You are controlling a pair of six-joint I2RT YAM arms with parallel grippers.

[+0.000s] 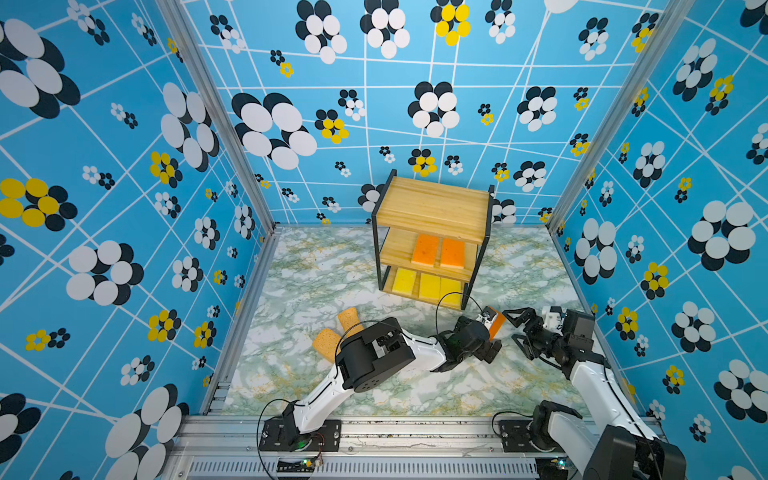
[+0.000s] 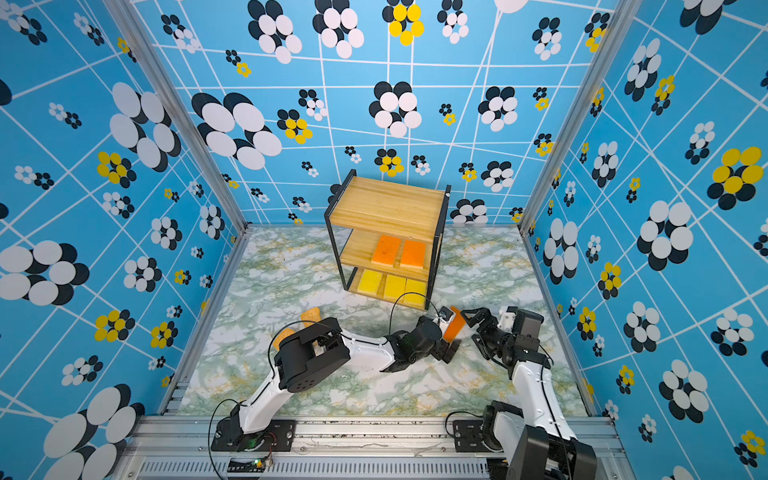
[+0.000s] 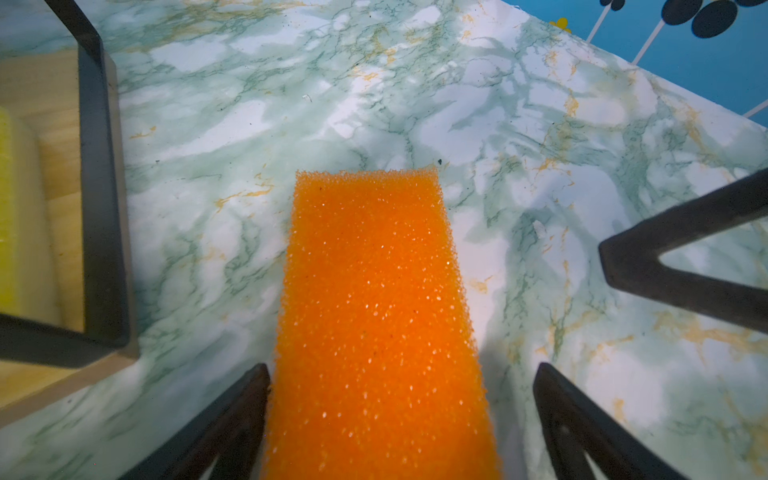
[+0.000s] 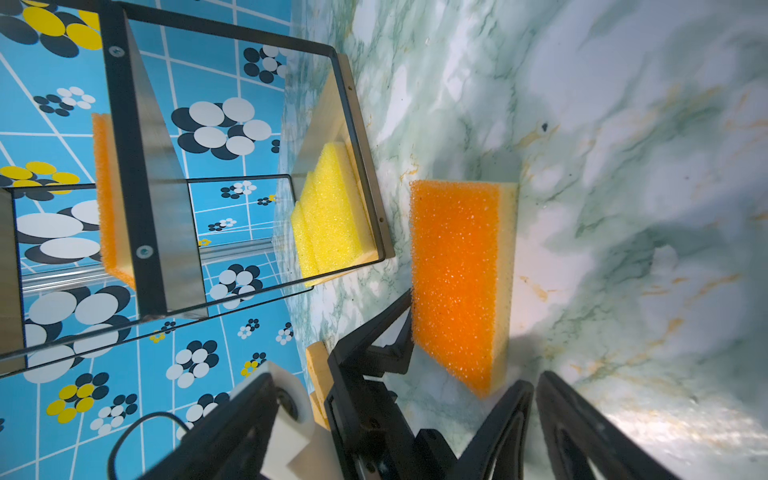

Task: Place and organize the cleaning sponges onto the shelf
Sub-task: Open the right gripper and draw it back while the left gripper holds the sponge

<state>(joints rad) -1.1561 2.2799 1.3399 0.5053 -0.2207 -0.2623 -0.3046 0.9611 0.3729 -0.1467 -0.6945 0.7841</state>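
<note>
Blue walls (image 1: 124, 208) printed with flowers close in a green-veined marble surface (image 1: 332, 386).

In both top views the shelf (image 1: 432, 203) stands at the back of the surface with its top board bare. Two orange sponges (image 1: 425, 249) lie side by side on the middle board, and three yellow sponges (image 1: 429, 286) fill the bottom one. Two tan sponges (image 1: 326, 343) lie on the surface to the left, partly hidden behind the left arm. The third orange sponge (image 1: 496, 323) lies flat in front of the shelf's right corner, between the spread fingers of the left gripper (image 1: 492, 332). The right gripper (image 1: 515, 330) sits just beside it, fingers also spread and empty.

In the left wrist view, the third orange sponge (image 3: 374, 311) runs down the middle. One finger (image 3: 245, 415) sits against its side, while the other is apart from it. The shelf (image 3: 99, 208) frame and a yellow sponge are at the edge.

In the right wrist view, the third orange sponge (image 4: 453, 282) shows a pale backing and rests on the surface near the bottom board, where the yellow sponges (image 4: 328, 216) lie.
</note>
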